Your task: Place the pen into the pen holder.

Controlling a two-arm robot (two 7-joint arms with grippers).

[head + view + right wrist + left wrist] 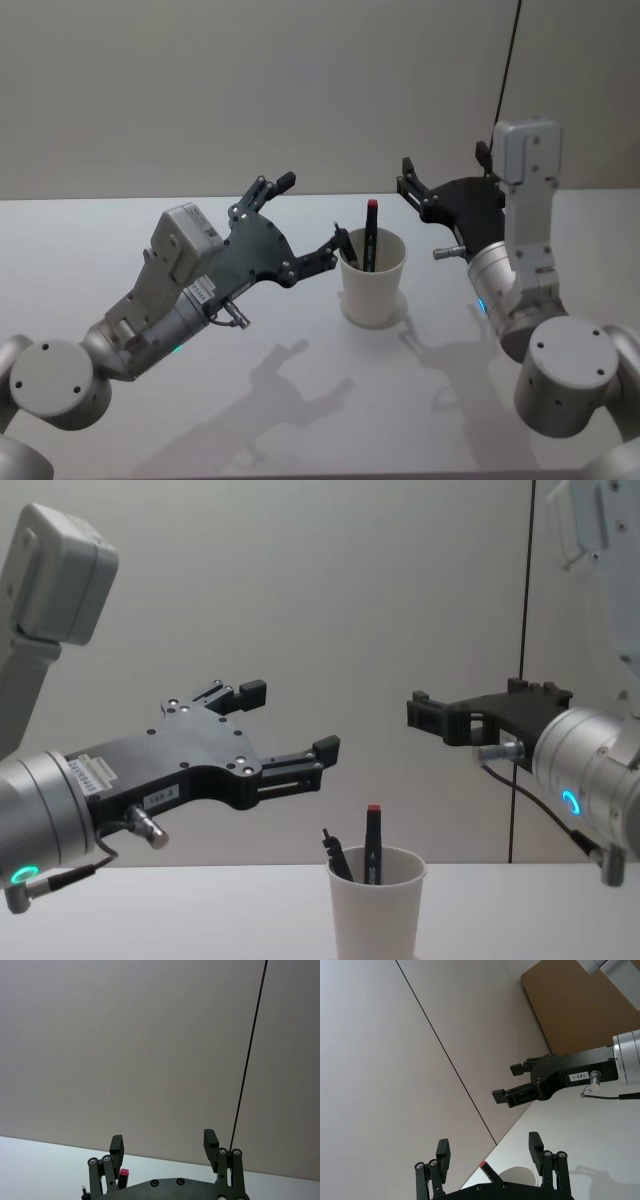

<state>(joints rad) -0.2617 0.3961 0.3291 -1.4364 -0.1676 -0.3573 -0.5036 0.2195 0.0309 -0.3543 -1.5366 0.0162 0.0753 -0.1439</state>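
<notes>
White desk with a grey wall behind it. Left arm comes in from the lower left in the head view, its left pincer spread wide and holding nothing, raised off the desk just to the left of the cup; in the chest view the left pincer sits above and left of the cup rim. Right arm stands on the right, right pincer also spread wide and empty, up above and to the right of the cup, pointing level toward the wall. In the left wrist view the right pincer shows farther off with fingers apart. Pen holder, a white paper cup, stands upright on the desk between the two pincers, touching neither. Pen, black with a red top end, stands inside the cup leaning against the rim, top sticking out above it. A second, shorter black pen leans in the cup on the left side
</notes>
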